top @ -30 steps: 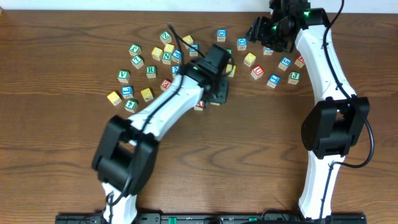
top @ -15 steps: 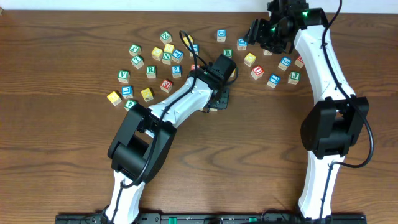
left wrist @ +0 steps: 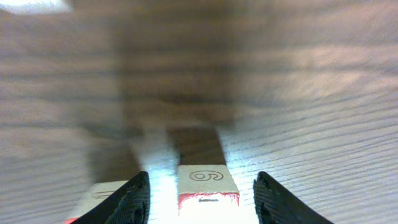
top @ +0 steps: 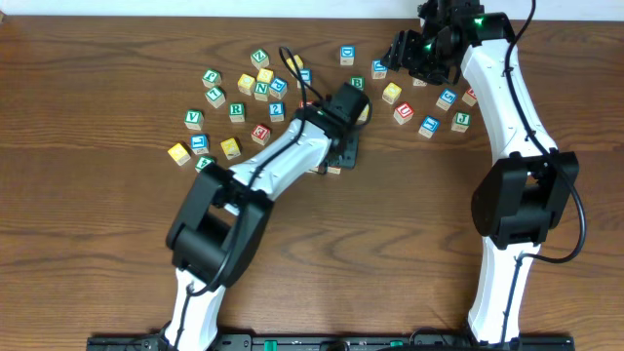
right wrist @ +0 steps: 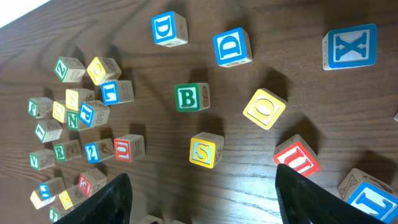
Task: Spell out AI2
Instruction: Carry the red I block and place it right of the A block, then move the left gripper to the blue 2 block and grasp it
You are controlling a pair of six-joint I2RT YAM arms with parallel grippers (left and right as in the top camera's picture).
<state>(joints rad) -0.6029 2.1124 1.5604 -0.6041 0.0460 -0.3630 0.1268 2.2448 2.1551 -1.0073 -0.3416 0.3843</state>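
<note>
My left gripper (top: 341, 154) is low over the table's middle. In the left wrist view it (left wrist: 200, 182) is open, its fingers on either side of a red-edged block (left wrist: 208, 186) with a 6 or 9 on top, not touching it. A second pale block (left wrist: 102, 194) lies partly behind the left finger. Overhead, both blocks (top: 333, 168) peek out under the gripper. A blue 2 block (top: 277, 110) (right wrist: 93, 151) sits in the left cluster. My right gripper (top: 402, 49) (right wrist: 202, 186) is open and empty, high above the blocks at the back. I cannot make out an A or I block.
Letter blocks are scattered across the back of the table (top: 409, 224): a cluster at left (top: 234, 97) and another at right (top: 429, 107). The right wrist view shows a green B (right wrist: 191, 97), a yellow S (right wrist: 206, 150), a yellow O (right wrist: 264, 109) and a red U (right wrist: 297, 155).
The left arm's elbow swung right and its gripper came down over the two middle blocks. The right arm has not moved.
</note>
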